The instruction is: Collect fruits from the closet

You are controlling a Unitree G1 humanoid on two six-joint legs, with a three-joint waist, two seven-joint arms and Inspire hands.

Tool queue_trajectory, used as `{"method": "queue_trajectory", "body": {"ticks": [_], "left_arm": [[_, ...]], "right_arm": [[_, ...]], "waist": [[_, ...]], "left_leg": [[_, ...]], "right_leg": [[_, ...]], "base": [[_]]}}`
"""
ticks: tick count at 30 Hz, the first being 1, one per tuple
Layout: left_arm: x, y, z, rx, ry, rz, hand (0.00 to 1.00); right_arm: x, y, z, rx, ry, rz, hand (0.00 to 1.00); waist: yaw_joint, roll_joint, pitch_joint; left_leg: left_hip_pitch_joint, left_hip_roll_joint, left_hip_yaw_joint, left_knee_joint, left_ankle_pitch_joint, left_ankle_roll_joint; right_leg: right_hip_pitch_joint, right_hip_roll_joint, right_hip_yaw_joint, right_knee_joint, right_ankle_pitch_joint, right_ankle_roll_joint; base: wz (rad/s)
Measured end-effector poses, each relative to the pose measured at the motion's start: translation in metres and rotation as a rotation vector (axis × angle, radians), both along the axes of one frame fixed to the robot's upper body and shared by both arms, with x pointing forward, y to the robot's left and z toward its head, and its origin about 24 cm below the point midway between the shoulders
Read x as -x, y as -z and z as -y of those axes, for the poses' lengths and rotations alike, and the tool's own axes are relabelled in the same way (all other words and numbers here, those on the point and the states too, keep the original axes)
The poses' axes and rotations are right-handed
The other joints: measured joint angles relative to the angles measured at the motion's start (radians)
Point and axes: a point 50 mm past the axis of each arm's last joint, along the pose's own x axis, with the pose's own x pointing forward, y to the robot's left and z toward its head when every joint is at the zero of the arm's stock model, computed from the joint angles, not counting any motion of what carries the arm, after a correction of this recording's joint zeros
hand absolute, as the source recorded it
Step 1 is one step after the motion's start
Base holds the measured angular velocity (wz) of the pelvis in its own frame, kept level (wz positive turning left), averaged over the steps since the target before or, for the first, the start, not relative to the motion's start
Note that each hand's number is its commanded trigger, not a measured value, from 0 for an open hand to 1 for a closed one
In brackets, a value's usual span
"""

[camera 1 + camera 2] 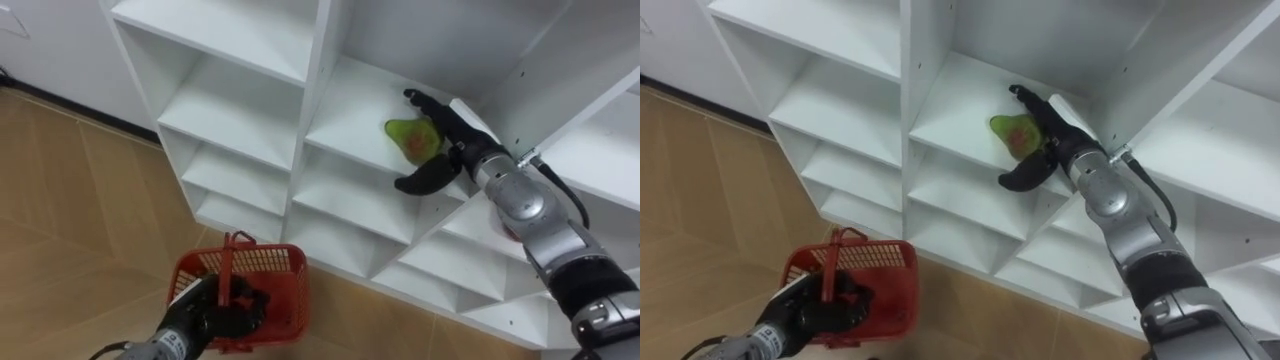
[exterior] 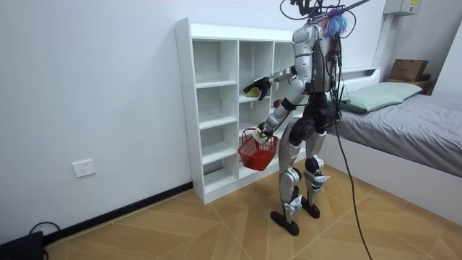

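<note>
A green fruit with a red blush (image 1: pixel 413 138) (image 1: pixel 1015 134) (image 2: pixel 251 92) lies on a shelf of the white closet (image 1: pixel 330 110) (image 2: pixel 216 108). My right hand (image 1: pixel 437 140) (image 1: pixel 1042 135) reaches into that compartment, fingers and thumb open on either side of the fruit, touching it from the right. My left hand (image 1: pixel 225 310) (image 1: pixel 825 305) (image 2: pixel 263 131) is shut on the handle of a red plastic basket (image 1: pixel 272 285) (image 1: pixel 875 285) (image 2: pixel 257 150), held low in front of the closet. I stand facing the closet.
The closet has several open white compartments, with dividers close on both sides of the fruit's shelf. Something red (image 1: pixel 507 234) shows behind my right forearm on a lower shelf. Wooden floor (image 1: pixel 60 220) lies below; a bed (image 2: pixel 404 130) stands behind me.
</note>
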Motion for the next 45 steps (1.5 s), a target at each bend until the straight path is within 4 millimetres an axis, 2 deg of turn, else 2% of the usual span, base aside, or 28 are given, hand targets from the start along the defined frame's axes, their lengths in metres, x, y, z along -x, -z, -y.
{"method": "queue_trajectory", "body": {"ticks": [11, 12, 13, 14, 15, 17, 31, 45], "left_arm": [[-0.0001, 0.0007, 0.0017, -0.027, 0.032, -0.008, 1.00], [-0.0002, 0.0007, 0.0022, -0.025, 0.032, -0.007, 1.00], [-0.0002, 0.0008, 0.0026, -0.024, 0.032, -0.007, 1.00], [-0.0003, 0.0008, 0.0027, -0.023, 0.032, -0.007, 1.00], [-0.0003, 0.0008, 0.0027, -0.024, 0.033, -0.007, 1.00], [-0.0007, 0.0006, 0.0027, -0.025, 0.033, -0.006, 1.00], [-0.0035, -0.0004, 0.0046, -0.023, 0.041, 0.001, 1.00], [-0.0036, -0.0004, 0.0048, -0.025, 0.043, 0.001, 1.00]], "right_arm": [[0.0000, -0.0001, 0.0005, -0.004, 0.001, -0.001, 0.00], [0.0000, -0.0001, 0.0005, -0.004, 0.001, -0.001, 0.07], [0.0000, -0.0001, 0.0005, -0.004, 0.001, -0.001, 0.46], [0.0000, -0.0001, 0.0005, -0.003, 0.001, -0.001, 0.58], [0.0000, -0.0001, 0.0005, -0.003, 0.001, -0.001, 0.79], [-0.0003, -0.0008, 0.0012, -0.005, 0.006, 0.003, 1.00], [-0.0035, -0.0077, 0.0044, -0.022, 0.047, 0.053, 1.00], [-0.0016, -0.0020, 0.0028, -0.025, 0.040, 0.014, 1.00]], "waist": [[0.000, 0.000, -0.0002], [0.000, 0.000, -0.0002], [0.000, 0.000, -0.0002], [0.000, 0.000, -0.0002], [0.000, 0.000, -0.0002], [0.000, 0.000, -0.0002], [0.005, -0.001, -0.0009], [0.005, -0.002, -0.0005]], "left_leg": [[0.000, -0.001, 0.000, 0.000, 0.001, 0.001], [0.000, -0.001, 0.000, 0.000, 0.001, 0.001], [0.000, -0.001, 0.000, 0.000, 0.001, 0.001], [0.000, -0.001, 0.000, 0.000, 0.001, 0.001], [0.000, 0.000, 0.000, 0.001, 0.001, 0.001], [0.000, -0.001, 0.000, 0.001, 0.001, 0.001], [0.004, -0.002, 0.002, -0.004, 0.002, 0.002], [0.004, -0.002, 0.003, -0.004, 0.002, 0.002]], "right_leg": [[0.000, -0.001, 0.001, 0.000, 0.000, 0.000], [0.000, -0.001, 0.000, 0.000, 0.000, 0.000], [0.000, -0.001, 0.000, 0.000, 0.000, 0.000], [0.000, -0.001, 0.000, 0.000, 0.000, 0.000], [0.000, -0.001, 0.000, 0.000, 0.000, 0.000], [0.000, -0.001, 0.000, 0.000, 0.000, 0.000], [0.002, -0.001, 0.012, 0.002, 0.001, 0.002], [0.001, -0.002, 0.014, 0.001, 0.001, 0.002]], "base": [[0.00], [0.00], [0.00], [0.00], [0.00], [0.00], [0.00], [0.00]]}}
